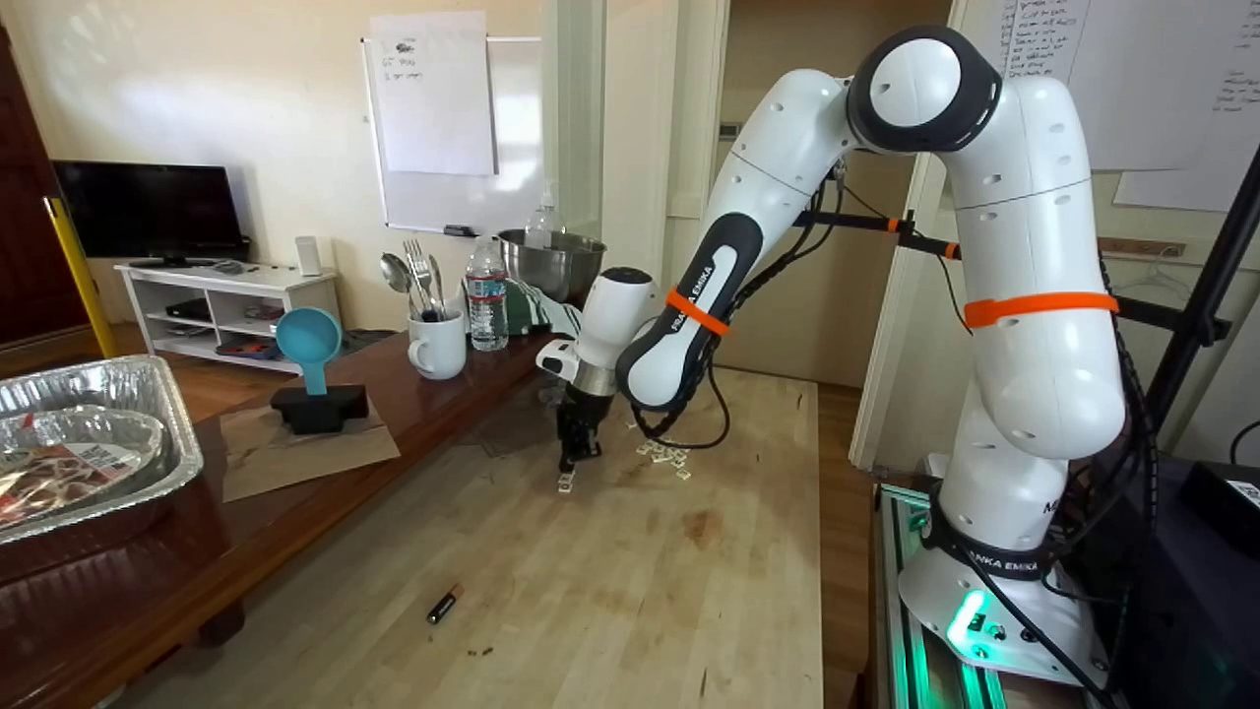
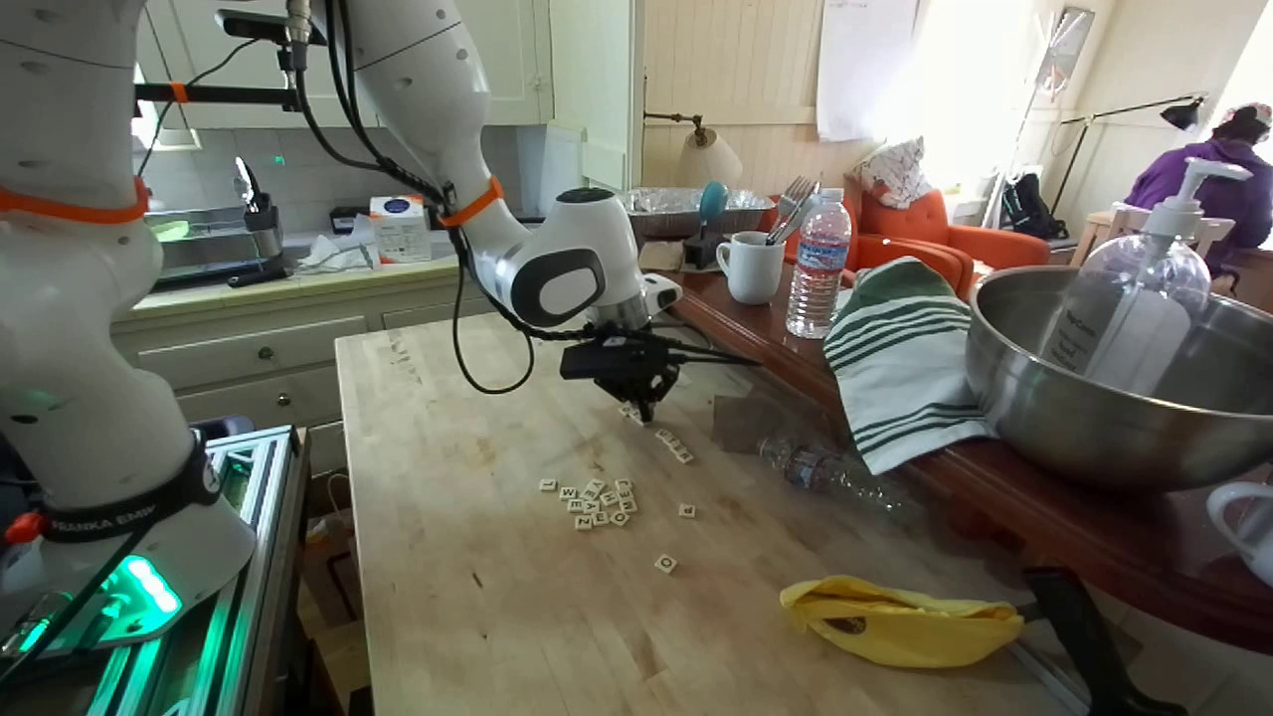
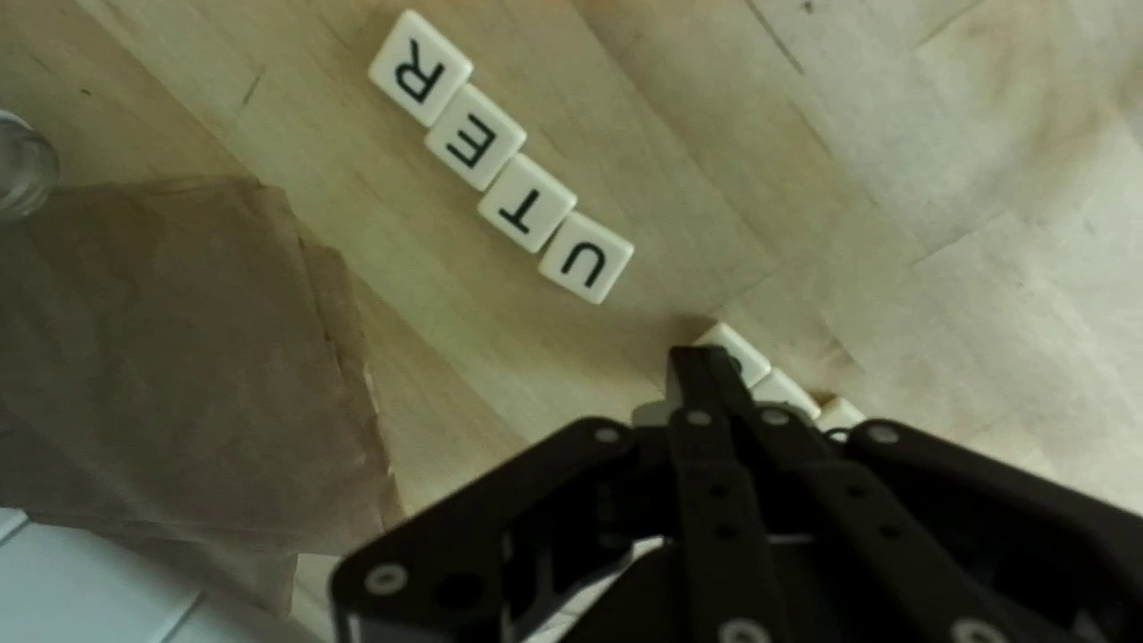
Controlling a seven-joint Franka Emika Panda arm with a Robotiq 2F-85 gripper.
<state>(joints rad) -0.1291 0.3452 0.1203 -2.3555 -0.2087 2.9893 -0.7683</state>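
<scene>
Pointing down at the pale wooden table [image 3: 929, 277], the gripper [image 3: 708, 362] is clenched in the wrist view, one finger [image 3: 701, 446] flush against its partner. Just beyond its tips, four letter tiles [image 3: 522, 196] run close together in a slanting row, the U tile [image 3: 587, 257] nearest the gripper and the R tile [image 3: 420, 69] farthest. More tiles [image 3: 786, 391] crowd right at the tips, partly covered by the gripper; whether it touches them I cannot tell. Left of the gripper lie some brown paper [image 3: 179, 384] and the end of a clear bottle [image 3: 25, 170]. In an exterior view, a heap of tiles [image 1: 661, 453] lies a little right of the gripper, while a battery [image 1: 445, 604] sits well apart from it, nearer the camera. On the dark counter [image 1: 217, 542], left of the gripper, stand a white mug [image 1: 438, 347] of cutlery [image 1: 396, 271], a water bottle [image 1: 487, 305] and a blue scoop [image 1: 309, 337]. In an exterior view, the slanting row lies just on the near side of the gripper, with two single tiles [image 2: 665, 564] farther off. A yellow banana-shaped thing [image 2: 900, 622] rests well apart from the gripper, close to the camera, beside a black handle [image 2: 1084, 636]. Right of the gripper, on the counter, are a striped towel [image 2: 900, 368] and a steel bowl [image 2: 1054, 438] with a pump bottle [image 2: 1134, 308] inside
</scene>
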